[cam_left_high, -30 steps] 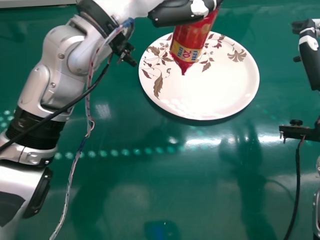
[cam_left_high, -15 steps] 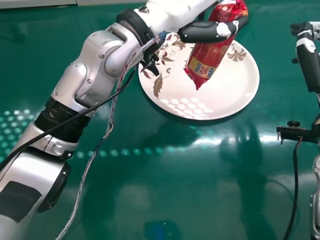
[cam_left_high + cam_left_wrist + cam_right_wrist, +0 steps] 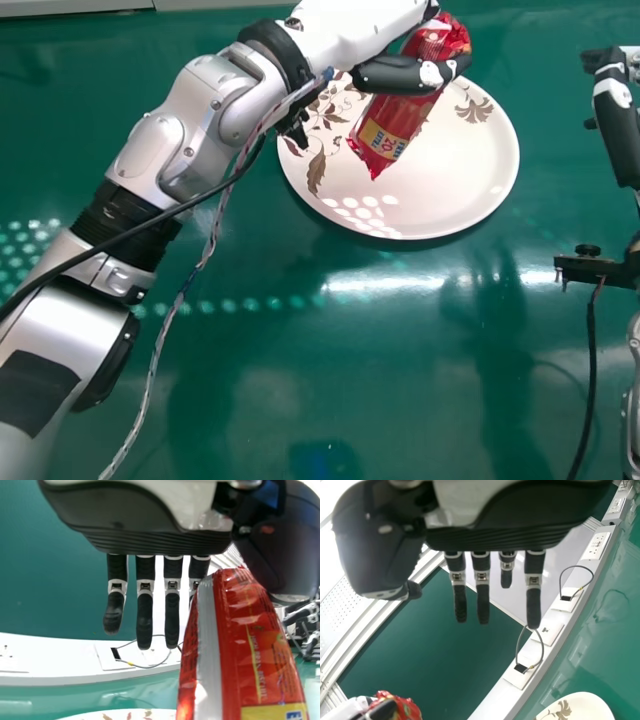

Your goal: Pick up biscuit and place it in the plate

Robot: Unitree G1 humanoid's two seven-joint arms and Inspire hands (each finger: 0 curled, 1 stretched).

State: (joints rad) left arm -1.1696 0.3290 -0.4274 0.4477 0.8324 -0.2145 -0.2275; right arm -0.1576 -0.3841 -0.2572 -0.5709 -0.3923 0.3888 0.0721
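My left hand (image 3: 395,74) reaches in from the left in the head view, pinching the red biscuit packet (image 3: 390,128). The packet hangs tilted over the white plate (image 3: 450,185) with its leaf pattern; whether its lower end touches the plate cannot be told. In the left wrist view the left hand (image 3: 144,617) has its fingers beside the packet (image 3: 255,645), the thumb across from them. My right hand (image 3: 615,100) is at the right edge, away from the plate; in the right wrist view the right hand (image 3: 483,597) has straight fingers and holds nothing.
The plate lies on a glossy green table (image 3: 270,400). Loose wires (image 3: 205,250) hang along my left arm. A black bracket (image 3: 595,267) with a cable stands at the right. White socket strips (image 3: 555,625) run along the table in the right wrist view.
Over the last second my left hand has moved right with the packet, then slightly back left. The packet has gone from nearly upright to more tilted. My right hand has barely moved.
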